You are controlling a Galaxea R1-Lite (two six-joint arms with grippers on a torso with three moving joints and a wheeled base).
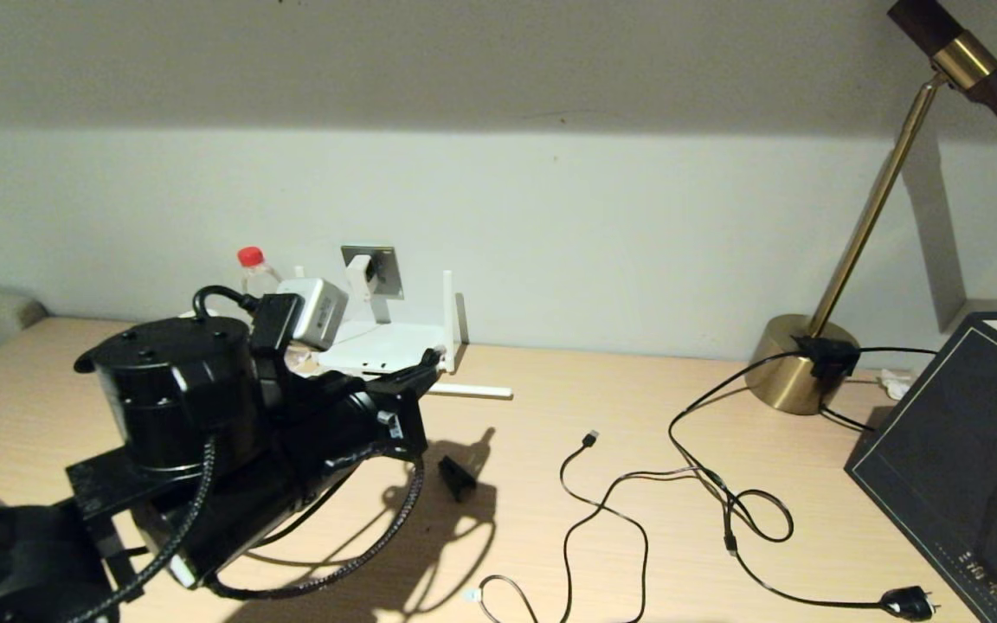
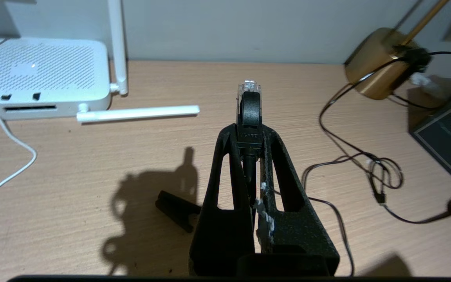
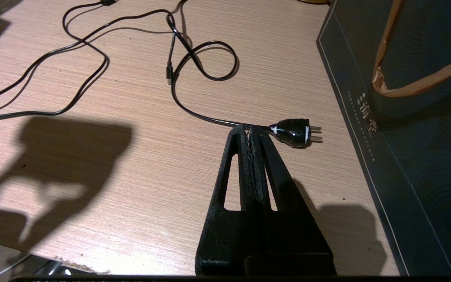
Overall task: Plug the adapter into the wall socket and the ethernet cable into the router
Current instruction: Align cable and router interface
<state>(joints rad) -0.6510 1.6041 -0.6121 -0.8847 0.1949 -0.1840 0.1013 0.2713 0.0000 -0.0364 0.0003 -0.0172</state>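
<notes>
Now the left claw (image 2: 249, 117) grips the ethernet cable (image 2: 249, 102) behind its clear plug, tip forward for the router (image 2: 37, 74) ports nearby; the right claw (image 3: 251, 131) rests clenched, empty, above the tabletop (image 3: 131, 164).

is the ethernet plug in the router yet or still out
Out. The left hand holds the ethernet cable by its clear plug above the desk, apart from the router.

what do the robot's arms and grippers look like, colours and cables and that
Both grippers, left gripper and right gripper, are matte black with long tapered fingers cut through by slot-shaped openings. The left one has white crusty residue along an inner finger edge. The left arm is black, built of cylindrical joint housings, with braided black cables looping beneath and a small white-grey box mounted on top.
</notes>
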